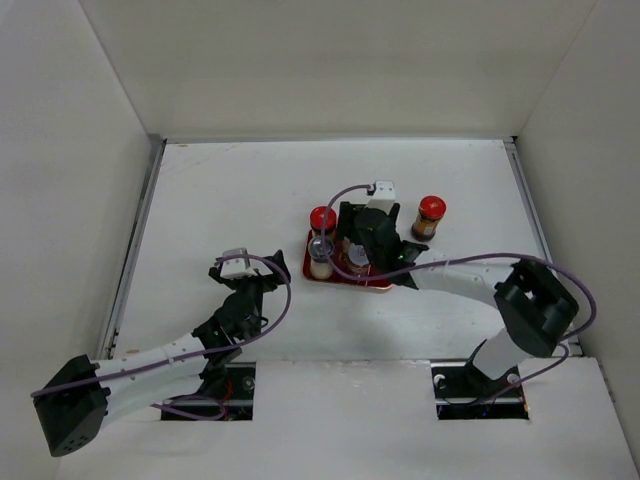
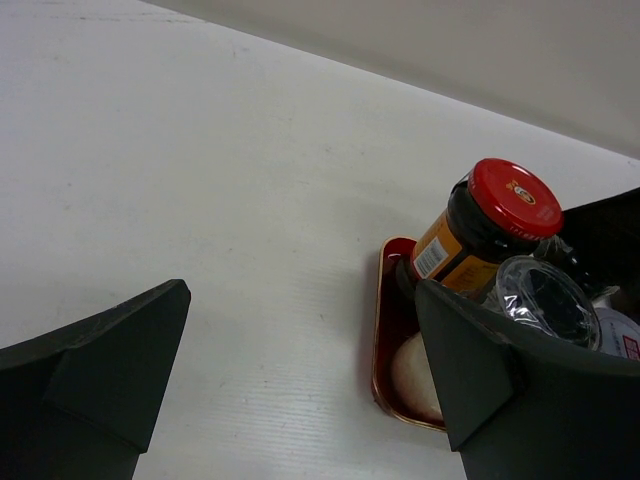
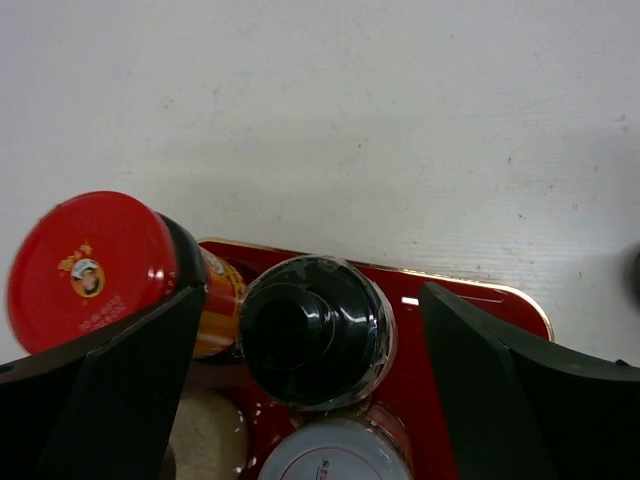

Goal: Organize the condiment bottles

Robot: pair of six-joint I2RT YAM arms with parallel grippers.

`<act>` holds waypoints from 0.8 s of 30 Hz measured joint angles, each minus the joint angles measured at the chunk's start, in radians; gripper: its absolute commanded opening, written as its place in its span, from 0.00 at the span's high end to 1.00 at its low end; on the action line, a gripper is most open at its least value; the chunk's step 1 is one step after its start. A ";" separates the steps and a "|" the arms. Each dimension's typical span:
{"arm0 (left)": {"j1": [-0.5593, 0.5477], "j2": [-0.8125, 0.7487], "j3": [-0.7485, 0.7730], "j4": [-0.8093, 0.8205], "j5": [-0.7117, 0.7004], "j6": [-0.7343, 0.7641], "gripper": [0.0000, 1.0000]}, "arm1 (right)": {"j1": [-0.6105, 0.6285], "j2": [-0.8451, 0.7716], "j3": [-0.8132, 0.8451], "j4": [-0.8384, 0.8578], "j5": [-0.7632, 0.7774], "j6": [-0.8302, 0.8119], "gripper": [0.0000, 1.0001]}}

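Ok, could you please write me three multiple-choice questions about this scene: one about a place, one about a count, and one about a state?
1. Where does the red-capped bottle at the right stand?
A. in the tray
B. on the table, beside the tray
C. on top of another bottle

2. How many red caps show from above?
A. one
B. two
C. three

3. How is the right pincer, over the black-capped bottle?
A. shut on it
B. out of view
C. open

Answers:
1 B: it stands on bare table, apart from the tray.
2 B: the other red-capped bottle is in the tray, and one is outside.
3 C: a gap shows on each side of the black cap.
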State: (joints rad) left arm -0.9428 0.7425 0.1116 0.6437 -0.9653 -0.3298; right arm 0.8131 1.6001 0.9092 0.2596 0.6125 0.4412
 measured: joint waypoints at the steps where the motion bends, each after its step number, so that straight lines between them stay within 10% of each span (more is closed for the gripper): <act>1: 0.000 0.000 0.000 0.000 0.000 0.000 0.00 | 0.000 -0.018 -0.002 -0.003 0.002 0.000 0.03; 13: 0.005 0.021 0.000 0.003 0.000 0.000 0.00 | -0.211 -0.415 -0.088 -0.095 0.069 -0.032 0.00; 24: 0.021 0.024 0.000 0.004 0.003 -0.001 0.01 | -0.416 -0.251 -0.088 -0.241 -0.022 -0.112 0.00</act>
State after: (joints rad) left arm -0.9218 0.7670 0.1116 0.6479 -0.9623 -0.3305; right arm 0.3969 1.3495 0.8211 0.0189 0.5903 0.3294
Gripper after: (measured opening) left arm 0.996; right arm 0.998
